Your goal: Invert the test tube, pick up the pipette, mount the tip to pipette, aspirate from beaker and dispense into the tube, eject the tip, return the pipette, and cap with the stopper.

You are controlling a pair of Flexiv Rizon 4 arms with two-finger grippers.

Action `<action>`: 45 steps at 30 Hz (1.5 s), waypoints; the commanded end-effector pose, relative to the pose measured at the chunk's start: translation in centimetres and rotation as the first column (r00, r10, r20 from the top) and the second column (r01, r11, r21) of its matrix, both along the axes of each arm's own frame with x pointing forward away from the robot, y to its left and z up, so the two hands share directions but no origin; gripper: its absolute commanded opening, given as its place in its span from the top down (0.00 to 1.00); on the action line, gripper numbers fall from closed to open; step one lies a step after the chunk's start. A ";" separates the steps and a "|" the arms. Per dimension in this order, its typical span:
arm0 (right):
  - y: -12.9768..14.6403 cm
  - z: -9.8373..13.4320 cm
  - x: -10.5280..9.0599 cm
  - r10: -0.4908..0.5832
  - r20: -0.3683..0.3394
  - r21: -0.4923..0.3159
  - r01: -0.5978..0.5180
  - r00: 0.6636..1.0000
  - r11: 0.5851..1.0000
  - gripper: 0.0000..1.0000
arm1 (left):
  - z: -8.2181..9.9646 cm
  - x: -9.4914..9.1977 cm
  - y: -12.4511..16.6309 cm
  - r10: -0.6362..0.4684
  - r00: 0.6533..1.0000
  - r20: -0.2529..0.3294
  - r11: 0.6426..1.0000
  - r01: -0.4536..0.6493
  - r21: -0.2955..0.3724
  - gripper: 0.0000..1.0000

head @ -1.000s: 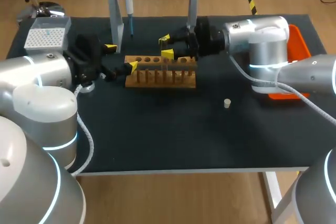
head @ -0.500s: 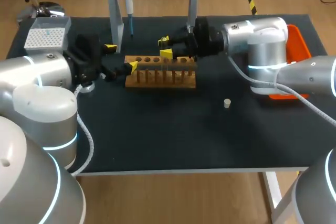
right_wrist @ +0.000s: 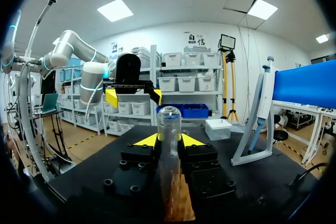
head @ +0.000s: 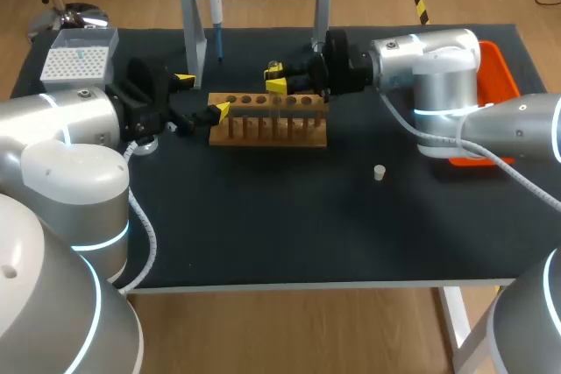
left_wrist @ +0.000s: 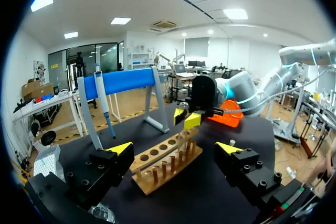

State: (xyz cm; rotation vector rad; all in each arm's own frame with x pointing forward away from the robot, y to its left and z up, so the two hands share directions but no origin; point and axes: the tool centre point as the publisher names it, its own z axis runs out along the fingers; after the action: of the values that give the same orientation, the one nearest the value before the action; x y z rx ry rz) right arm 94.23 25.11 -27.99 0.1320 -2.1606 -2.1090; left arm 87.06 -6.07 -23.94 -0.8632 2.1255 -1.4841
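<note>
Two fingers of my right gripper (right_wrist: 168, 141) clamped on the test tube (right_wrist: 169, 121), rounded end up, just above the wooden rack (head: 267, 124). Inversion step in hand. Next, I judge: roll wrist, mouth up, seat it in a rack hole. Left gripper (head: 201, 96) apart, at rack's left end.

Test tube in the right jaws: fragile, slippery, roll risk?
The test tube looks like clear thin glass, so probably fragile; squeeze gently. Its smooth round wall may slip in the jaws. Laid on the table, it would likely roll.
</note>
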 end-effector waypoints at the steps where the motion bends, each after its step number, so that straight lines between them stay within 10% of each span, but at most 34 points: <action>1: 0.0 0.0 0.1 0.002 0.000 0.000 -0.002 1.000 1.000 1.00 | -0.2 0.0 -0.1 0.001 1.000 0.004 1.000 -0.001 -0.005 0.00; 45: 0.0 4.2 -0.1 -0.010 0.013 -0.011 0.010 1.000 1.000 1.00 | -0.2 0.0 -0.1 0.001 1.000 0.004 1.000 -0.001 -0.005 0.00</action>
State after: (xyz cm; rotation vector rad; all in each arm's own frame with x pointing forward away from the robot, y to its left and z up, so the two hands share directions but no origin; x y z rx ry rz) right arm 94.33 25.35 -24.23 0.1384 -2.1739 -2.1145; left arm 87.06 -6.07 -23.94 -0.8632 2.1255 -1.4840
